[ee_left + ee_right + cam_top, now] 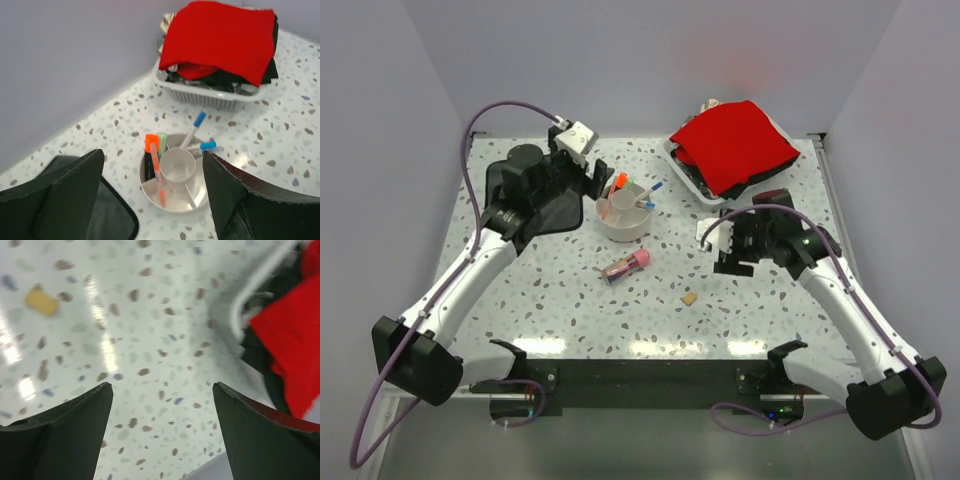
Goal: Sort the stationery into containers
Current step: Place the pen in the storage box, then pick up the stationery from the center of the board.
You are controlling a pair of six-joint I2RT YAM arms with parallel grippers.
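The round off-white divided bowl (623, 212) stands mid-table and holds the orange-and-black highlighter (150, 155), the pale green highlighter (162, 141), a thin orange pen (158, 175) and two blue-tipped pens (196, 125). The pink-capped clear tube of coloured sticks lies on the table in front of the bowl. The tan eraser (690, 298) lies nearer still and also shows in the right wrist view (42, 302). My left gripper (588, 175) is open and empty just left of and above the bowl (175, 200). My right gripper (720, 245) is open and empty, right of the eraser.
A white tray (685, 170) with red cloth (732, 143) over dark cloth stands at the back right. A black tray (535, 200) lies under my left arm at the back left. White walls close in the table on three sides.
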